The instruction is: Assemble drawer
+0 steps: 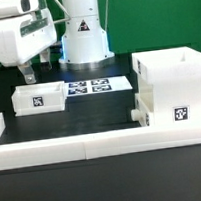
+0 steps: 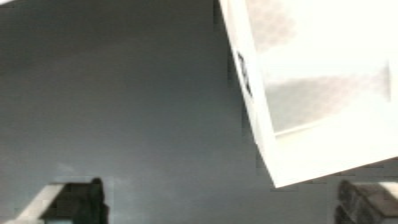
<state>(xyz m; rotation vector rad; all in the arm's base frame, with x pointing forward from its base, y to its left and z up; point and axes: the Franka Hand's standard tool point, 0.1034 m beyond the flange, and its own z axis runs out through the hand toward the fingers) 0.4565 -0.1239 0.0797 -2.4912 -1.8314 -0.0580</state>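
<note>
A small white tray (image 1: pixel 38 97) with a black-and-white tag lies on the dark table at the exterior view's left. My gripper (image 1: pixel 27 74) hangs just above and behind its left end, open and empty. In the wrist view the tray (image 2: pixel 320 90) shows as a white slanted shape off to one side. Both dark fingertips (image 2: pixel 75 200) stand wide apart over bare table, with the gripper (image 2: pixel 219 202) holding nothing. The tall white box case (image 1: pixel 172 81) with a tag stands at the exterior view's right. A small white piece (image 1: pixel 140 111) juts from its lower left. I cannot make out a second tray.
The marker board (image 1: pixel 89 88) lies flat between the tray and the case. A long low white border rail (image 1: pixel 83 143) runs along the front and turns up at the exterior view's left edge. The robot's white base (image 1: pixel 85 35) stands behind.
</note>
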